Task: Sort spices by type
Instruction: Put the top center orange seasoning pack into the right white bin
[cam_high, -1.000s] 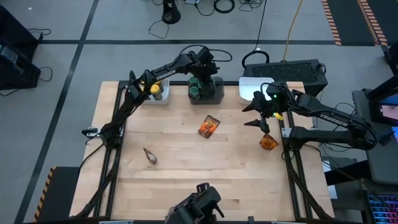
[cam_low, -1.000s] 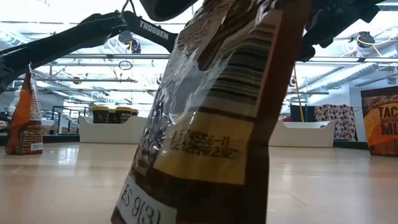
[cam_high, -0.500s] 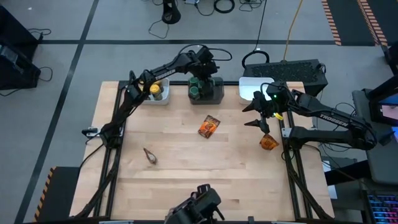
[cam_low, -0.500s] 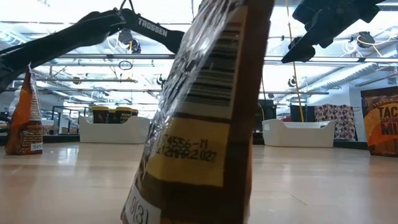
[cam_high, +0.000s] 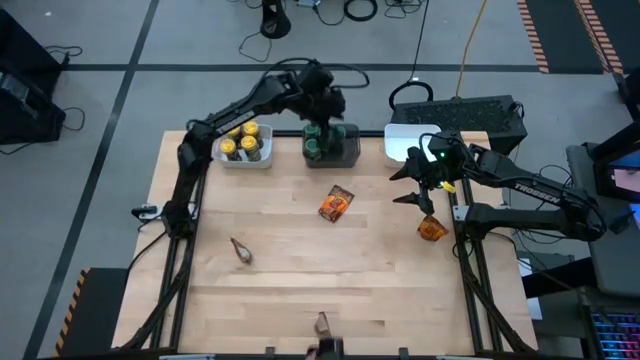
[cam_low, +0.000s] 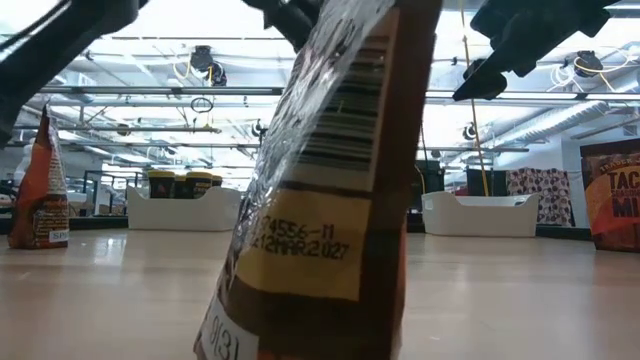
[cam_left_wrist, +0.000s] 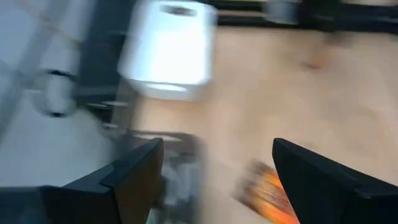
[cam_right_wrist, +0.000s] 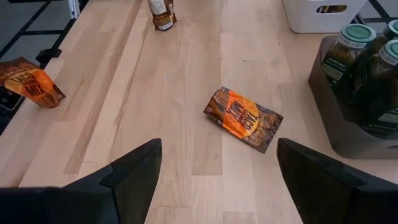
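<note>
The left claw (cam_high: 322, 100) hung above the dark grey rectangular bin (cam_high: 349, 150) with its fingers spread and nothing between them. Directly beneath it stood the dark jars with green lids (cam_high: 313, 146). To one side of it, the white rectangular bin (cam_high: 228, 159) held the dark jars with yellow lids (cam_high: 244, 143).

The right claw (cam_high: 415, 187) hovered with its fingers wide apart and empty, out over the light wooden surface (cam_high: 290, 290). Just ahead of it lay a crinkly orange-brown packet (cam_right_wrist: 243, 118), flat and apart from everything else. Another orange packet (cam_high: 432, 229) sat close below and outward of this claw, at the surface's edge. A third, brown packet (cam_high: 240, 250) lay well away across the surface, and a fourth (cam_low: 320, 200) stood tilted at the near edge. A second white bin (cam_high: 412, 142) sat just behind the right claw; its contents could not be made out.

The risks seemed plain. A flat, slippery packet could slide away under closing fingers, or be pinched only by a corner and fall mid-carry. The edge packet could be nudged off the surface. The left claw, if it swung low, might clip the green lids and tip a jar.
</note>
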